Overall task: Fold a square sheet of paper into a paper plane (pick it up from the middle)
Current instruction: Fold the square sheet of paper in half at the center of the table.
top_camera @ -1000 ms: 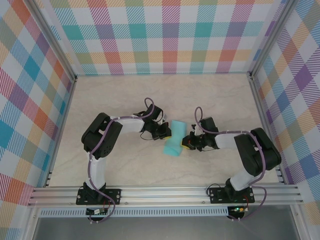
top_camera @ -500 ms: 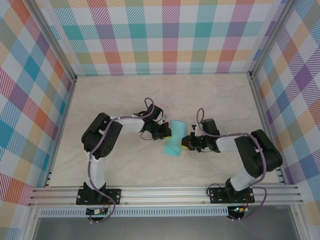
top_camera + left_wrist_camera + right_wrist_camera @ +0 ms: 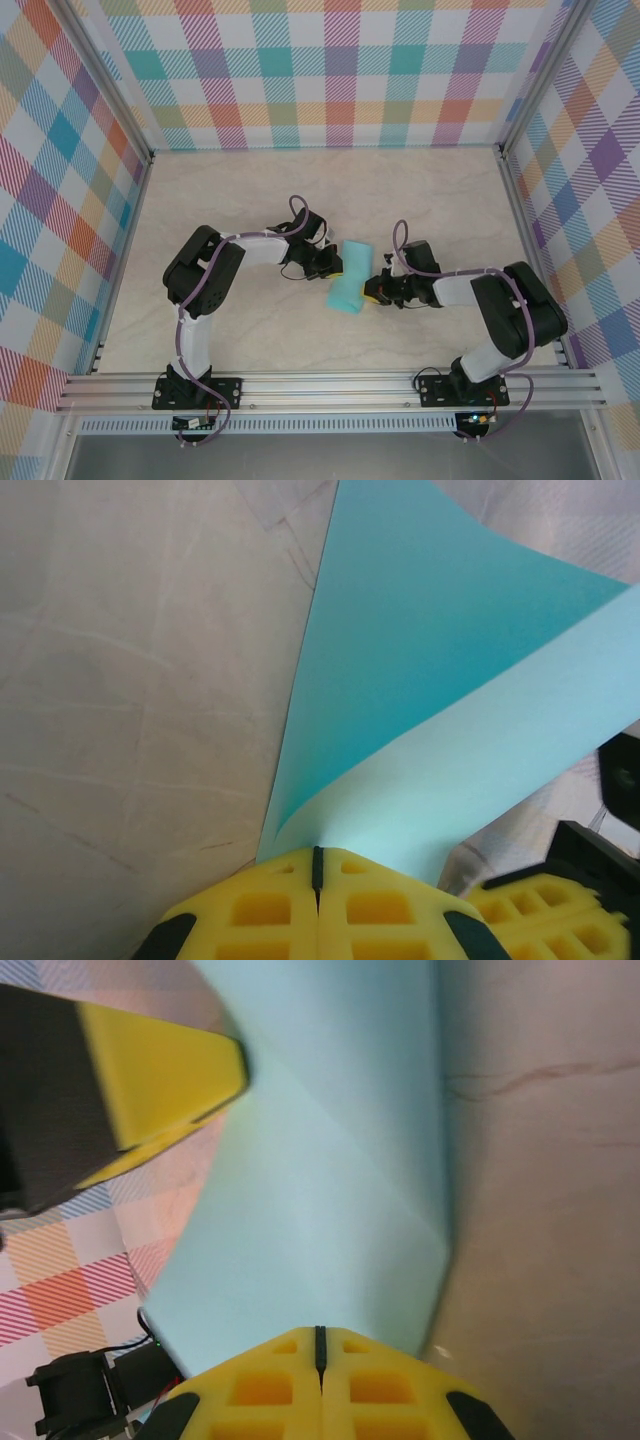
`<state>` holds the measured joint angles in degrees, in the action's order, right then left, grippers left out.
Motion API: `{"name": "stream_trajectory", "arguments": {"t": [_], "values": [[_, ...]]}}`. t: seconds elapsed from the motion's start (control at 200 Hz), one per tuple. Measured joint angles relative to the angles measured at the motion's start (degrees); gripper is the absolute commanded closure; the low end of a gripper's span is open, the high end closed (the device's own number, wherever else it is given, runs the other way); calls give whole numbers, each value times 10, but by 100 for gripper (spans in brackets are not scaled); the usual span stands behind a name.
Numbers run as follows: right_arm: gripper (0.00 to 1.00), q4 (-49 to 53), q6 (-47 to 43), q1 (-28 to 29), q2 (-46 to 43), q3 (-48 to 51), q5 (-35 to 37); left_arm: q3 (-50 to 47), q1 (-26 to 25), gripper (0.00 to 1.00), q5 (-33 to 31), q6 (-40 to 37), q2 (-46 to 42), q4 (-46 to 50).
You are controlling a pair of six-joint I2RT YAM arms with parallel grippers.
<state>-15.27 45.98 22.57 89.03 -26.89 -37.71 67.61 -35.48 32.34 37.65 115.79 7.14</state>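
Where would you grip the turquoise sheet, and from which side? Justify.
Pinch an edge at its middle, coming in slanted downward from the side. The square sheet of paper is thin and bowed, so only its edges suit a pinch; the left gripper and right gripper are shut on opposite edges.

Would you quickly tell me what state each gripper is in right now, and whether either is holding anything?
The left gripper is closed, pinching the square sheet of paper.
The right gripper is closed on the same sheet.
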Motion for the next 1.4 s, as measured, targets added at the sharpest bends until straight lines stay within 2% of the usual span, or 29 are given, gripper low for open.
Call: {"name": "stream_trajectory", "arguments": {"t": [0.23,0.475,0.665,1.05,1.4], "values": [[100,-2,13,17,-18,-2,-3,0,0,100,0,0,0,0],[100,-24,16,26,39,7,-1,0,0,100,0,0,0,0],[100,-33,16,22,45,7,-16,0,0,100,0,-2,0,0],[100,16,16,39,-44,7,4,0,0,100,0,-3,0,0],[100,7,12,45,6,26,6,0,0,100,0,-7,0,0]]}}
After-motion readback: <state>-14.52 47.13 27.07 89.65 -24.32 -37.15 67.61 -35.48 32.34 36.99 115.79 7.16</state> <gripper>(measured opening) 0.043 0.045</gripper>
